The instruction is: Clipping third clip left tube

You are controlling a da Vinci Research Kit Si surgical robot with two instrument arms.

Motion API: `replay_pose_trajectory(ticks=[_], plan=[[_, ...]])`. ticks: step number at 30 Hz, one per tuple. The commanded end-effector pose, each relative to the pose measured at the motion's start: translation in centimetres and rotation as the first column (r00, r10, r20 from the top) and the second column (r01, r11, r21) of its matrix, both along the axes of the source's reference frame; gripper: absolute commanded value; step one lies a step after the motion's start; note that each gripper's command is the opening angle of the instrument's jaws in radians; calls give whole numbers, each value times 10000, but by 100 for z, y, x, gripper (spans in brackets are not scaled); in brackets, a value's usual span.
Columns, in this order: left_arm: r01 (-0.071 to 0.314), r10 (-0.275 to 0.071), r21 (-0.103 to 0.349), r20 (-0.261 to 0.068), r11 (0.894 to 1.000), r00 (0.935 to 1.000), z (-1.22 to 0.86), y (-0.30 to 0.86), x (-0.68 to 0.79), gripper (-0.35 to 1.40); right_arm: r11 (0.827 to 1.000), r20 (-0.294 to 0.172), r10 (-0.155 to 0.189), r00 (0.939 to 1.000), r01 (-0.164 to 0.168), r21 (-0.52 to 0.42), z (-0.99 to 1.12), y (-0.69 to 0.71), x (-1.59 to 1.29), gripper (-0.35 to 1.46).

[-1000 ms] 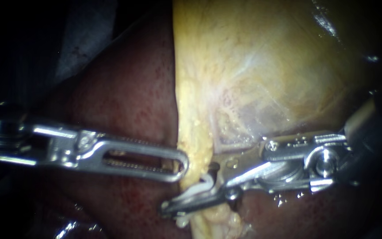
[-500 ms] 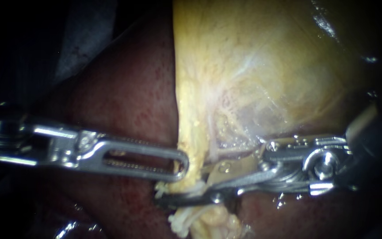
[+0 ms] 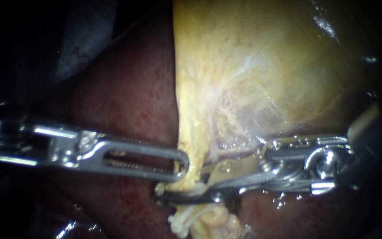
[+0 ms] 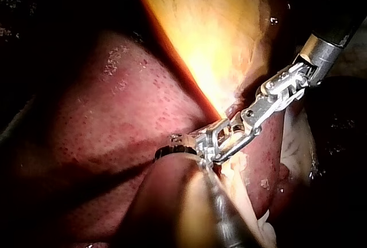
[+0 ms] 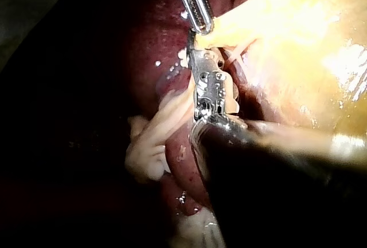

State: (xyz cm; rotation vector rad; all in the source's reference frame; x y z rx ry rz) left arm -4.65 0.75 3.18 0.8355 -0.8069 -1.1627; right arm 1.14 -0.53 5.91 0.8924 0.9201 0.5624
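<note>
Only thing doing any carrying here is the liver (image 3: 124,106); it's dark red, speckled, and fills the left and lower part of the endoscope view. The yellowish gallbladder (image 3: 261,66) lies right on it, its edge running down the middle; a pale, stringy tube (image 3: 190,217) sits on the liver just below that edge. Whatever's underneath the liver is too dark to make out.

Left instrument (image 3: 183,167) comes in level from the left edge, its tip near lower centre. Right instrument (image 3: 173,196) reaches in from the right, jaws pressed together on a clip (image 3: 196,187).
</note>
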Motion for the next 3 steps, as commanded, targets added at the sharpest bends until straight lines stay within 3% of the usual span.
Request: replay_pose_trajectory(ticks=[1, 3], plan=[[4, -4, 5, -6, 10000, 10000, 0, 0, 0, -35, 10000, -1, 1, 10000, -1, 3, 0, 0, 0, -17], [8, -8, 5, -9, 10000, 10000, 0, 0, -1, -35, 10000, -2, 0, 10000, 0, 2, 0, 0, 0, -17]])
